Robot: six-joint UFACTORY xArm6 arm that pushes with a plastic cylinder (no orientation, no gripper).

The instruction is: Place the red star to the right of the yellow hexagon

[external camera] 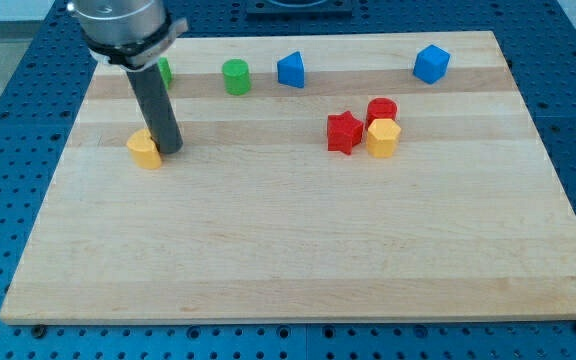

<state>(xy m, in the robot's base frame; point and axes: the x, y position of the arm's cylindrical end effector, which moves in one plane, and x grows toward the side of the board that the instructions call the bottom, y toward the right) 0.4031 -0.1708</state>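
A green block at the upper left of the frame is mostly hidden behind the dark rod, so its shape cannot be told. The arm's top is cut off by the frame's upper edge. My tip is seen touching the right side of a yellow block at the left; no pincer is there, so nothing is held. The red star is found right of the middle, just left of the yellow hexagon. A red cylinder is set just behind the hexagon. A green cylinder, a blue block and another blue block are lined along the top of the wooden board.
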